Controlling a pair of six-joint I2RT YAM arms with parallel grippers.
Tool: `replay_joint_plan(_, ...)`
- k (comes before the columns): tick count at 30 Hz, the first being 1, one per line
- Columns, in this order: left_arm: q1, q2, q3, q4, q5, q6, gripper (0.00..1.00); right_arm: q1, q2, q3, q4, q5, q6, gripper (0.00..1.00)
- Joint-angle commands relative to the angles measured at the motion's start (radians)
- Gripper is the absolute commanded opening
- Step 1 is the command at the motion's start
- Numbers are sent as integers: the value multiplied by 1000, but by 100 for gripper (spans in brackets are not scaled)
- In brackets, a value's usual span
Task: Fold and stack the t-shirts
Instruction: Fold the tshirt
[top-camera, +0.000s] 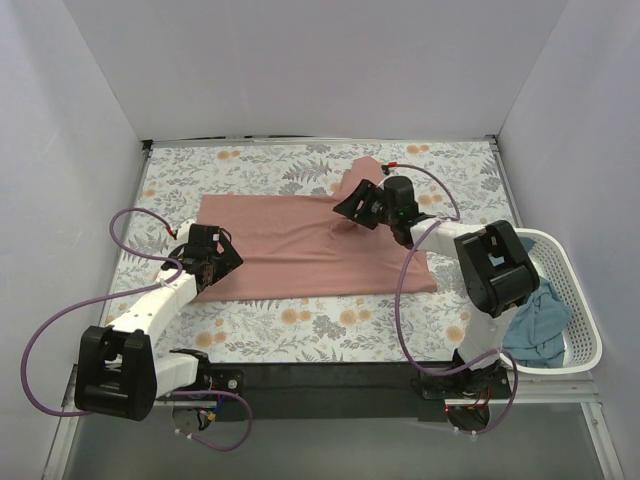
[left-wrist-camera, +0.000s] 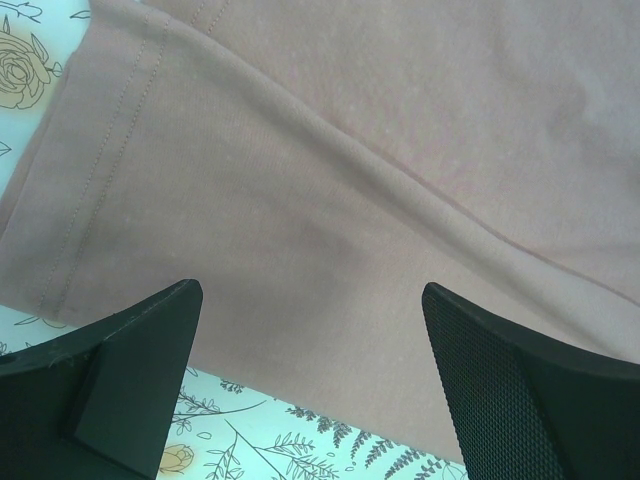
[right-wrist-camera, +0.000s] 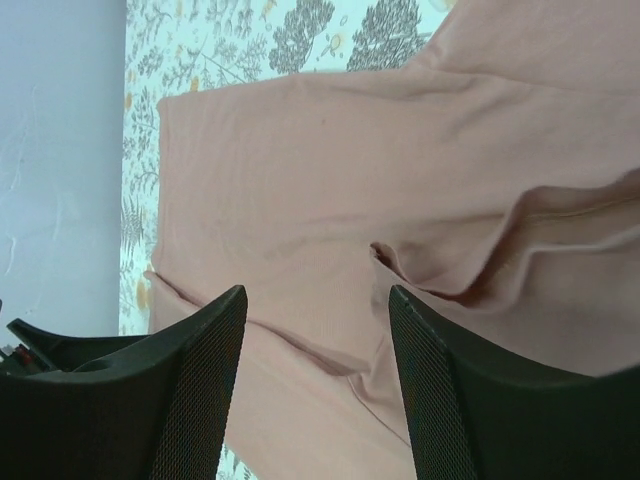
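A dusty-pink t-shirt (top-camera: 300, 245) lies spread on the floral cloth, with a raised fold near its right middle. My left gripper (top-camera: 222, 262) is open over the shirt's near-left edge; in the left wrist view the pink fabric's edge runs between the open fingers (left-wrist-camera: 140, 370), with floral cloth below it. My right gripper (top-camera: 352, 208) is open and hovers above the shirt's upper right part; the right wrist view shows the shirt (right-wrist-camera: 330, 180) with a puckered fold (right-wrist-camera: 450, 270). A teal-blue t-shirt (top-camera: 538, 325) lies crumpled in the basket at the right.
The white slotted basket (top-camera: 580, 300) stands at the table's right edge. The floral cloth (top-camera: 300, 325) covers the table. White walls enclose the back and sides. Purple cables loop beside both arms.
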Motion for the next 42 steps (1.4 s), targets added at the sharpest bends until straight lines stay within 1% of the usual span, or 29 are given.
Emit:
replay_joint_plan(1,-2,-26,14,21,-1,7,92,-48,-121,-35,-4,7,-110,65)
replay_joint_plan(6,-2,-29,12,21,-1,7,92,-82,-184,-71,-53,20,-160,65)
replay_joint_plan(11,-2,-29,11,21,-1,7,92,-87,-147,-81,-63,19,-127,65)
replay_joint_plan(15,-4,-32,12,21,-4,7,92,-85,-81,-60,-63,13,-108,65)
replay_joint_plan(18,-2,-29,12,21,-4,7,92,-84,-32,-28,-63,4,-98,65)
replay_joint_plan(26,-4,-22,15,21,-2,7,92,-56,114,125,-63,-48,-76,65)
replay_joint_plan(30,-2,-22,15,19,-4,7,92,-42,154,205,-65,-59,-67,64)
replay_joint_plan(35,-2,-14,15,21,2,4,92,-47,194,228,-66,-52,-79,64)
replay_joint_plan(39,-2,-11,18,21,11,-10,92,-80,175,212,-65,-84,-98,64)
replay_joint_plan(42,-1,-2,50,24,33,-30,92,-120,114,175,-66,-133,-147,64)
